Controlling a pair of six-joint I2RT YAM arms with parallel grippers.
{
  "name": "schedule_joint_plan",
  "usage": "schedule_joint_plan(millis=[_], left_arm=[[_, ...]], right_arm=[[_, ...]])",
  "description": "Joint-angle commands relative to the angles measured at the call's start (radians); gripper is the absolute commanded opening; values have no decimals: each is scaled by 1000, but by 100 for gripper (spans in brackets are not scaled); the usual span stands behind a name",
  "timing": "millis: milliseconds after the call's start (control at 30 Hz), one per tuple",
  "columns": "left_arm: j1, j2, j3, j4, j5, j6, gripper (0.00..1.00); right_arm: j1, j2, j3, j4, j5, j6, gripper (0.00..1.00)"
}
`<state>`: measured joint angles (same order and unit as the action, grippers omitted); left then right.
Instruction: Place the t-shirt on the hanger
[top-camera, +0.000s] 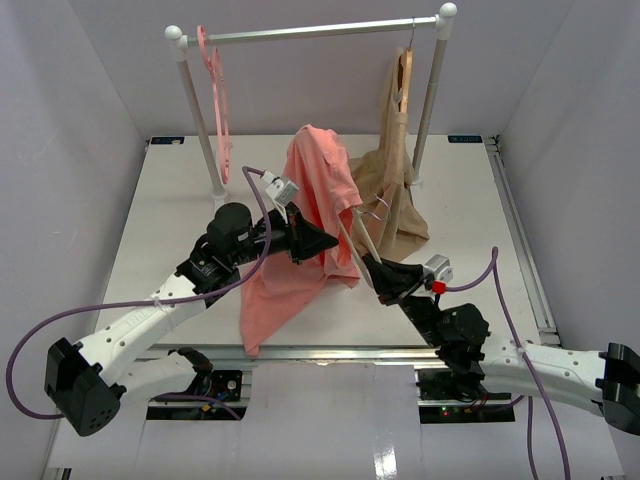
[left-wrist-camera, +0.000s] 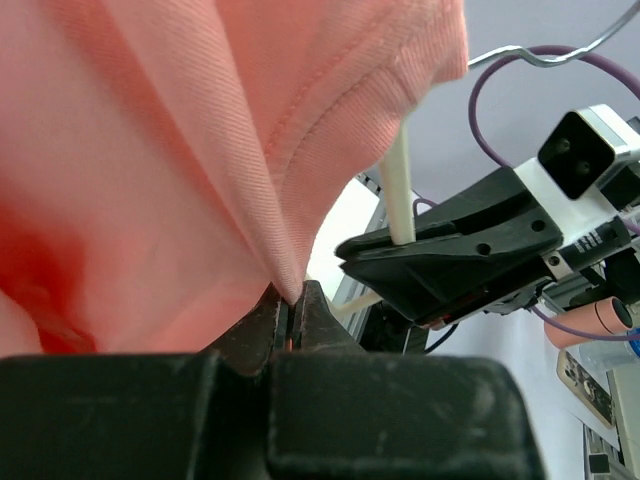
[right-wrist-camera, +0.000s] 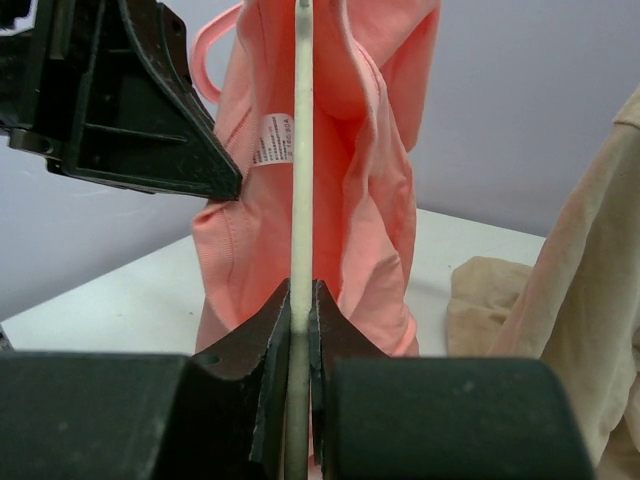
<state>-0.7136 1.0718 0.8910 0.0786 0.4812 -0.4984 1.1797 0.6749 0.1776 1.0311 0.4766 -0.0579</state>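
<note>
White worktop (top-camera: 165, 215), pale grey-violet walls on three sides. At the back stands a garment rail (top-camera: 320, 30) on two posts. A pink hanger (top-camera: 215, 90) hangs at its left end. At its right end a beige garment (top-camera: 395, 195) hangs on a wooden hanger (top-camera: 403, 72), its lower part pooled on the worktop.

In the top view I see the t-shirt (top-camera: 310, 215) raised over mid-worktop between both arms, just left of the beige garment. Its top is draped high and its lower part trails toward the near edge.

The wrist views show the grips. In the left wrist view the left pincer (left-wrist-camera: 292, 318) is closed tight on a stitched fold of the shirt edge. In the right wrist view the right pincer (right-wrist-camera: 300, 300) is clamped on the thin cream bar of the hanger (right-wrist-camera: 303, 150), which stands upright and runs up inside the shirt. The left wrist view also catches the silver hook (left-wrist-camera: 545, 55) sticking out past the fabric.

The shirt is salmon-pink with a fine twill texture and bunches in vertical folds around the bar. A white label (right-wrist-camera: 272, 138) faces the right wrist camera, just beside the other pincer's tip.
</note>
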Motion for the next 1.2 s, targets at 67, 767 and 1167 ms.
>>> schedule_joint_plan(millis=[67, 767, 1167], left_arm=[[-31, -40, -65, -38, 97, -14, 0], [-159, -12, -103, -74, 16, -13, 0], [-193, -21, -66, -181, -35, 5, 40]], right_arm=[[-3, 60, 63, 399, 91, -59, 8], [-3, 195, 165, 517, 158, -91, 8], [-3, 133, 172, 417, 145, -97, 8]])
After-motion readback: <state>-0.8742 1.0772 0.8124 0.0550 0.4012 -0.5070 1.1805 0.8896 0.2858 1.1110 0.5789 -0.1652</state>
